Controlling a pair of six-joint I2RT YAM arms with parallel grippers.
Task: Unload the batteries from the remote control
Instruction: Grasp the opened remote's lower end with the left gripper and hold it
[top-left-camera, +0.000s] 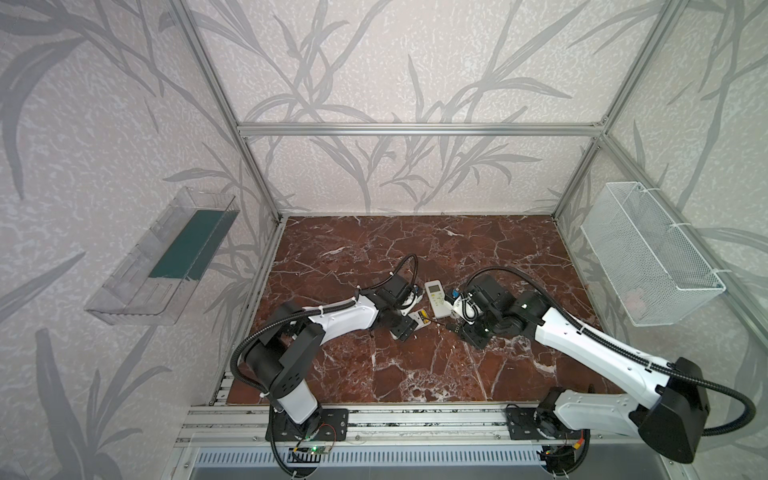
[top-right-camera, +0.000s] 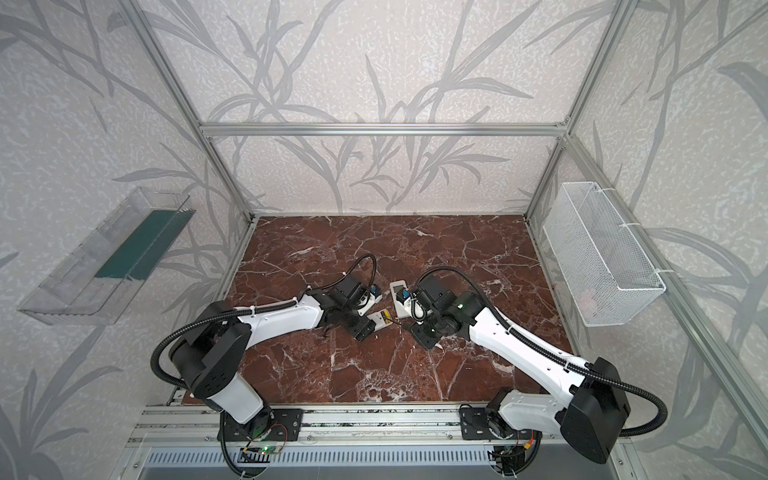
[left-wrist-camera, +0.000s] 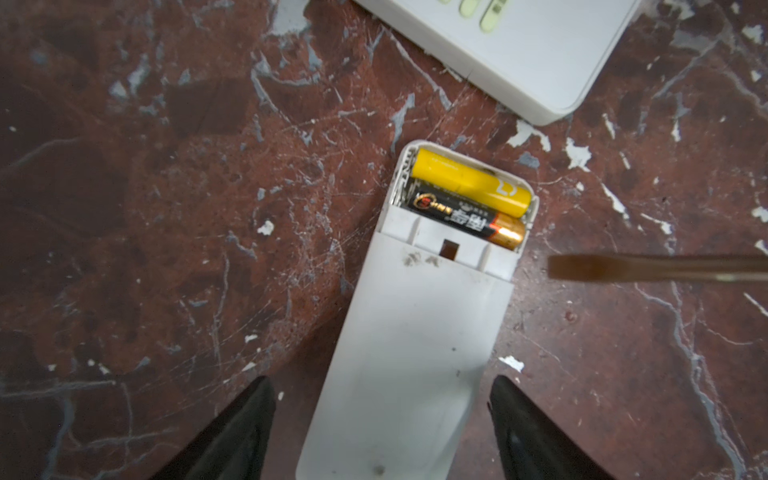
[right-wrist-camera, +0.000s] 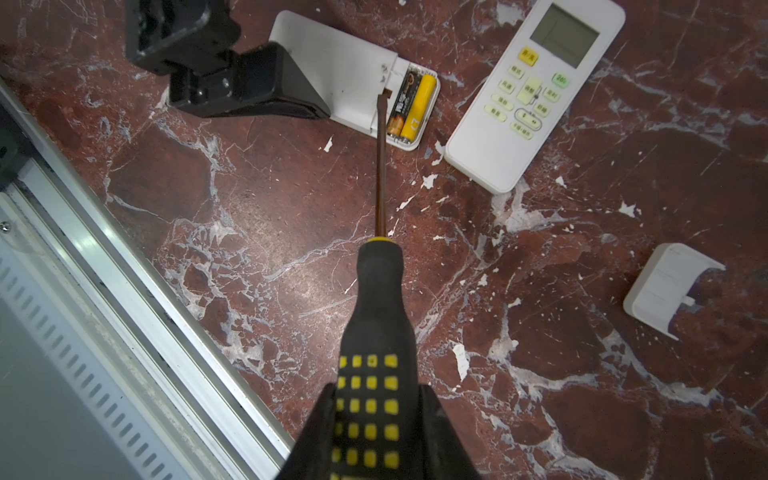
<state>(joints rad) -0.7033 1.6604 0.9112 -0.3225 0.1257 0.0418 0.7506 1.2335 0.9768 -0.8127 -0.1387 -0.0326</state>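
Observation:
A white remote control (left-wrist-camera: 415, 332) lies face down on the marble with its battery bay uncovered. Two batteries sit side by side in the bay: a yellow one (left-wrist-camera: 469, 183) and a black-and-gold one (left-wrist-camera: 461, 216). My left gripper (left-wrist-camera: 382, 380) is open and straddles the remote's body, with a gap at each finger. My right gripper (right-wrist-camera: 379, 388) is shut on the black-and-yellow handle of a screwdriver (right-wrist-camera: 380, 299). The screwdriver's flat tip is still short of the remote, held above the table beside the bay. In both top views the two grippers meet at the remote (top-left-camera: 419, 322).
A second white remote (right-wrist-camera: 536, 91), face up with a display and buttons, lies just beyond the opened one. A loose white battery cover (right-wrist-camera: 665, 286) rests on the marble apart. A wire basket (top-left-camera: 648, 257) hangs on the right wall and a clear bin (top-left-camera: 162, 257) on the left.

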